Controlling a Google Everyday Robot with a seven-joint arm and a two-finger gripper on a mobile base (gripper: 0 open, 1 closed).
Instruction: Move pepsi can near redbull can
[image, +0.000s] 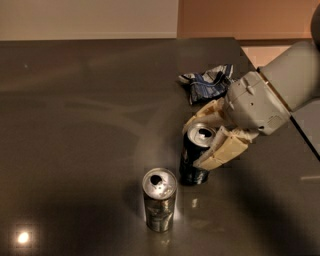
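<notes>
The pepsi can (192, 157) is dark blue with a silver top and is held upright over the dark table (75, 110), right of centre. My gripper (210, 137) reaches in from the right with its cream fingers (222, 150) closed around the can's upper part. The redbull can (159, 199) is silver-grey and stands upright just in front and to the left of the pepsi can, a short gap apart.
A crumpled blue and white bag (207, 82) lies on the table behind the gripper. The table's right edge (280, 100) runs close behind my arm. A light reflection (22, 237) shows at the front left.
</notes>
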